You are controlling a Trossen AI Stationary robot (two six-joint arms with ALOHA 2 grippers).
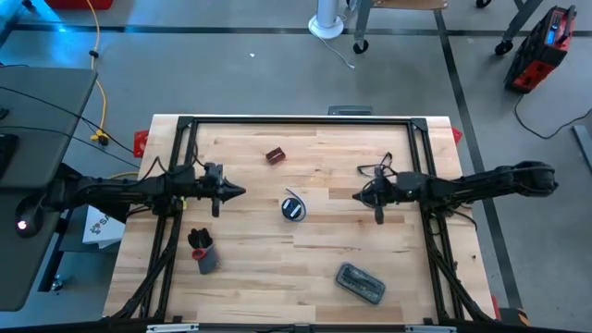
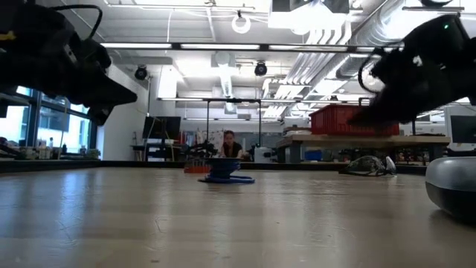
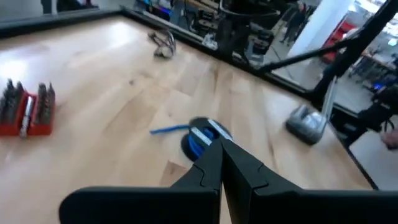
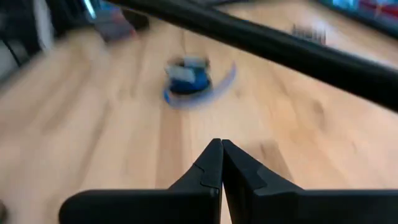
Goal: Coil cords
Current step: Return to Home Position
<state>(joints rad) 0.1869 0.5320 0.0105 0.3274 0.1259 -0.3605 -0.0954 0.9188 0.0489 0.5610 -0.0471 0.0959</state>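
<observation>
The reel (image 1: 293, 207) wound with the blue cord (image 3: 166, 129) lies near the middle of the table (image 1: 370, 242), one loose end trailing out. The left gripper (image 1: 240, 192) and right gripper (image 1: 356, 195) hover on either side of it, fingers pressed together, holding nothing.

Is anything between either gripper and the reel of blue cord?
Nothing visible. The reel of blue cord lies mid-board, with only bare table between it and the left gripper and the right gripper, both shut.
</observation>
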